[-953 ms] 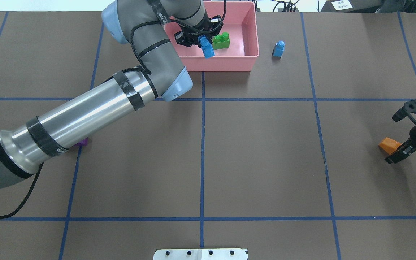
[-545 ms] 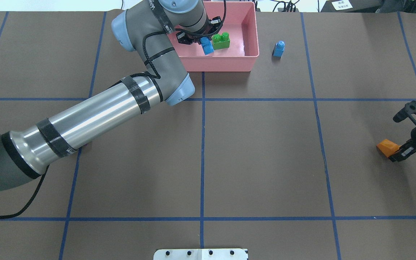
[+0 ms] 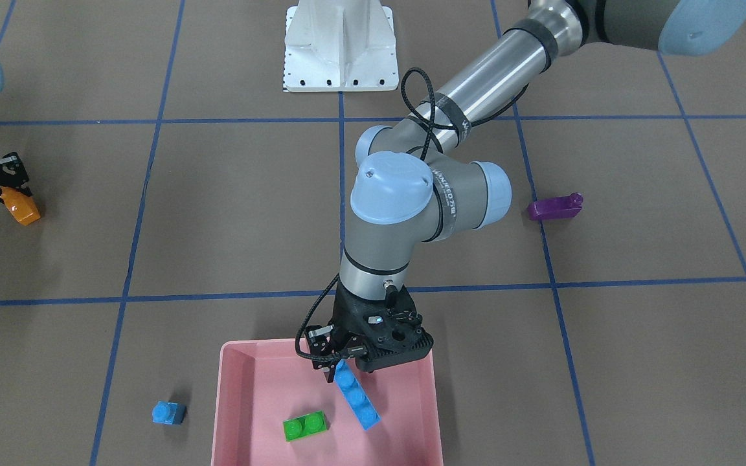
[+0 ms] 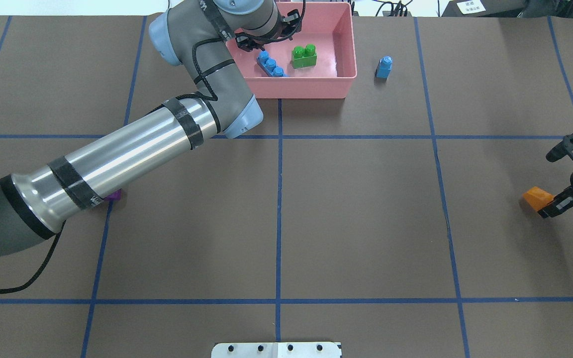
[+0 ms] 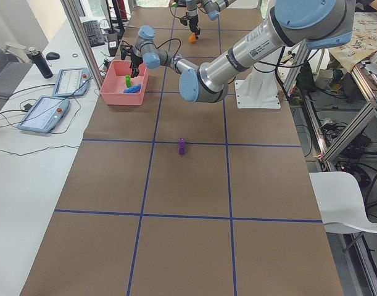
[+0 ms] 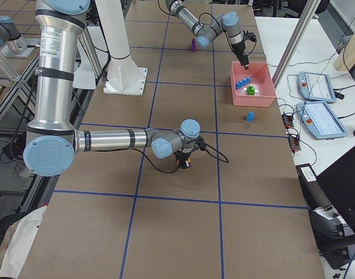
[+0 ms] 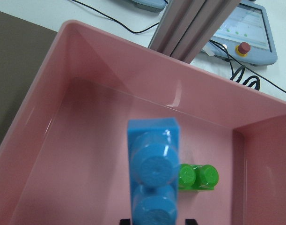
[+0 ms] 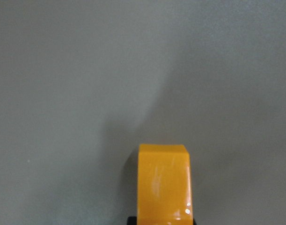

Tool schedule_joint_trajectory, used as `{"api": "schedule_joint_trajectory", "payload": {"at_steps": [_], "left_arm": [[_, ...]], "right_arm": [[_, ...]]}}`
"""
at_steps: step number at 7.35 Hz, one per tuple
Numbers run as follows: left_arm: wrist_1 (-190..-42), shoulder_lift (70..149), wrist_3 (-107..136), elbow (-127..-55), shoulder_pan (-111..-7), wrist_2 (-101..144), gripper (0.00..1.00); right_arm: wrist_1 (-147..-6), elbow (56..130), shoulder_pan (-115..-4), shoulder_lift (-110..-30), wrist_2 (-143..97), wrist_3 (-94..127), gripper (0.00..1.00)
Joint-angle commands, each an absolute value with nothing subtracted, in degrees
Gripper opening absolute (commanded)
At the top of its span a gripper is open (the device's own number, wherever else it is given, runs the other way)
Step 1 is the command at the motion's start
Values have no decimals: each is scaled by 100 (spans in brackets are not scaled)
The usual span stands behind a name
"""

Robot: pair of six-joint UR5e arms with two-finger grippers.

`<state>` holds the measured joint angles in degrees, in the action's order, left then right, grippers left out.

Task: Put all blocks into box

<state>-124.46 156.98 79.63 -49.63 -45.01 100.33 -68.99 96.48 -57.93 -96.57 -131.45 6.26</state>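
My left gripper (image 3: 339, 371) reaches into the pale pink box (image 4: 306, 87) and is opening and letting go of the long blue brick (image 4: 270, 64), which slants down toward the box floor. The green brick (image 4: 304, 56) lies in the box beside it; it also shows in the left wrist view (image 7: 198, 176). The tiny blue brick (image 4: 384, 67) stands on the table just right of the box. The purple brick (image 3: 554, 207) lies near my left arm, mostly hidden under it in the overhead view. My right gripper (image 4: 546, 209) at the far right is shut on the orange brick (image 4: 537, 197).
The white robot base (image 3: 340, 45) stands at the near table edge. Blue tape lines (image 4: 279, 199) grid the brown table. Tablets and cables (image 6: 319, 99) lie beyond the far edge behind the box.
My left gripper has lowered and moved farther into the box; the long blue brick has tipped from hanging to slanting low over the floor. My right gripper has closed in on the orange brick.
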Motion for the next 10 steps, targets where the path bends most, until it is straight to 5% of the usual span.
{"api": "schedule_joint_trajectory", "payload": {"at_steps": [1,3,6,8,10], "left_arm": [[-12175,15393,7623,-5533,-4605,10621,100],[-11211,14350,6781,-7023,-4763,11214,99],[-9621,12143,4201,-9653,-4772,11505,97],[-9492,10861,2863,-10587,-4764,11514,95],[-9466,10460,1346,-10749,-4729,11522,96]], "right_arm": [[-8332,9870,-6168,-8499,-13166,676,0],[-9856,9495,-6214,-6400,-13105,1794,0],[-9452,7006,-6065,-3665,-13070,4555,0],[-7472,5920,-5697,-3314,-12380,6504,0],[-7225,5048,-5372,-2560,-11807,7327,0]]}}
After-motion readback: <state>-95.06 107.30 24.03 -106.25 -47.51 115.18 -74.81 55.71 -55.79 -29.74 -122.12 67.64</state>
